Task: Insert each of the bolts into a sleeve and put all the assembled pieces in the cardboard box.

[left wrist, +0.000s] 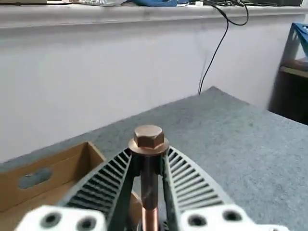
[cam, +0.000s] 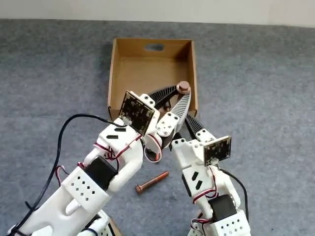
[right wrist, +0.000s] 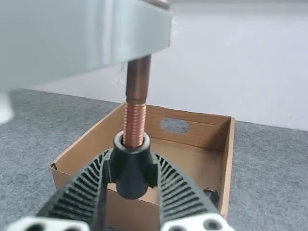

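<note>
Left tool [left wrist: 149, 160] clamps bolt [left wrist: 148, 138]; right tool [right wrist: 131, 163] grips sleeve [right wrist: 131, 182] (right wrist view: bolt inside)

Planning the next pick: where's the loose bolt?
In the high view the loose bolt lies on the grey mat between the left arm and right arm, short of the cardboard box.

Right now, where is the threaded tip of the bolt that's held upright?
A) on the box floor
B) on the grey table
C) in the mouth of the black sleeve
C: the bolt has its threads in the black sleeve that the right gripper holds.
</note>
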Tool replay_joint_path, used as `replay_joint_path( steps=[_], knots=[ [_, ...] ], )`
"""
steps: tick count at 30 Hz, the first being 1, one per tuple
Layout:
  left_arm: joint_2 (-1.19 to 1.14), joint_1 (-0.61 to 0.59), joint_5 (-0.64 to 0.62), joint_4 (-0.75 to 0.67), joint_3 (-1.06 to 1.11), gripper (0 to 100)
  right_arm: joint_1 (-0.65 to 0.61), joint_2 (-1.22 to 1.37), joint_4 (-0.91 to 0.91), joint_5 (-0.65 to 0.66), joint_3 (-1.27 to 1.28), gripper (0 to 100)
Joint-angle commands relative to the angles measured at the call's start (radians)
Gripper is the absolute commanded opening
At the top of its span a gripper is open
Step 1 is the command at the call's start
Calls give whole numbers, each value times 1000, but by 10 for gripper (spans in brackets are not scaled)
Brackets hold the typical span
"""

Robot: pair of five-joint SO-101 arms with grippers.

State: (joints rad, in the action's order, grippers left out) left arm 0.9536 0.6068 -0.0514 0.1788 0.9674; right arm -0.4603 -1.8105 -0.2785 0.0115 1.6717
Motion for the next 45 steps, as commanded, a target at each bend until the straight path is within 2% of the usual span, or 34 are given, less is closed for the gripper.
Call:
replay_joint_path(
  steps=[1,13,15,19,21,32,40,45],
  knots=[
    [12,-38,9,-23,22,7,-4,-21,25,-5,50,7],
    [13,-70,5,-8,99,7,-4,-21,25,-5,67,7],
    [13,-76,-51,51,88,13,-4,-21,25,-5,70,7],
    [13,-125,-212,163,47,123,-7,-21,25,-5,70,7],
    [13,-142,-264,216,27,146,-7,-21,25,-5,70,7],
    [13,-139,-270,489,-114,150,-4,-19,25,-5,71,7],
    [15,-139,-265,522,-122,151,-2,-18,24,-5,73,7],
    [93,-113,-180,574,-122,151,-2,-21,24,-5,85,7]
  ],
)
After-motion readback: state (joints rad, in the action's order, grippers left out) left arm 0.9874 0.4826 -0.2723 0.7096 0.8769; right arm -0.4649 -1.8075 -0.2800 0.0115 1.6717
